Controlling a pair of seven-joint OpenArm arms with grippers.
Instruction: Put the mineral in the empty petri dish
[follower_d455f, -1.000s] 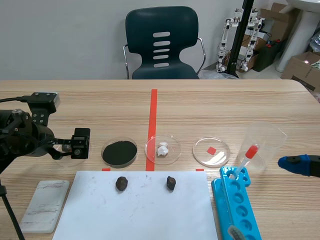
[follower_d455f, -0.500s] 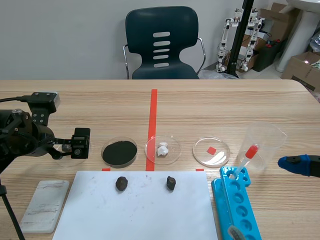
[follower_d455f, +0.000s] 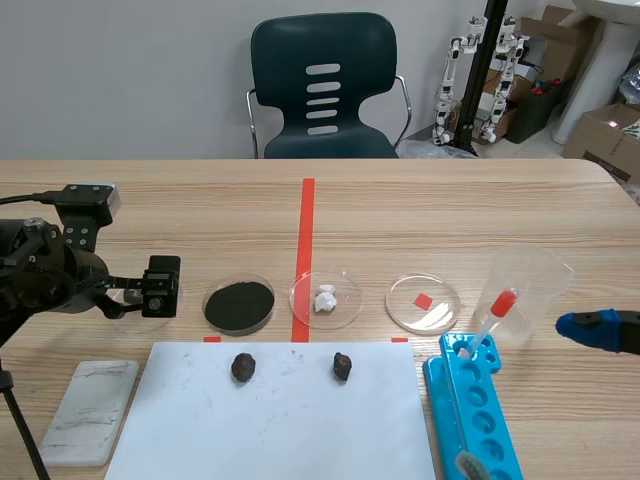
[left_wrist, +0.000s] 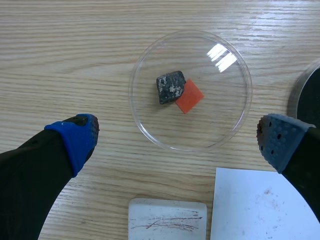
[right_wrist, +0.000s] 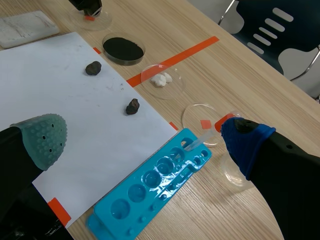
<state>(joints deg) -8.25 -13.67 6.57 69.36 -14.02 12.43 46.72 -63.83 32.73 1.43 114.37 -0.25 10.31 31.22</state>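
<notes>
Wooden table (follower_d455f: 450, 210): white paper sheet (follower_d455f: 290, 425), petri dishes (follower_d455f: 423, 304) in row, blue rack (follower_d455f: 480, 420), clear beaker (follower_d455f: 530, 285), white slab (follower_d455f: 90, 410).

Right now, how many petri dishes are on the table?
4, in a row: mineral dish under the left gripper, black powder dish, white bits dish, empty dish.

The left arm (follower_d455f: 45, 275) is matte black, built of bulky rounded housings. A thin black cable (follower_d455f: 25, 199) leads to a boxy black camera module (follower_d455f: 85, 205) capped in pale grey. The left jaws are two thick black fingers (left_wrist: 30, 190). One tip pad (left_wrist: 76, 140) is bright blue and the other pad (left_wrist: 279, 141) a duller grey-blue, both soft and dotted with small holes. The right jaws have the same heavy black build, with one grey-green dotted pad (right_wrist: 44, 137) and one blue dotted pad (right_wrist: 246, 142).
</notes>
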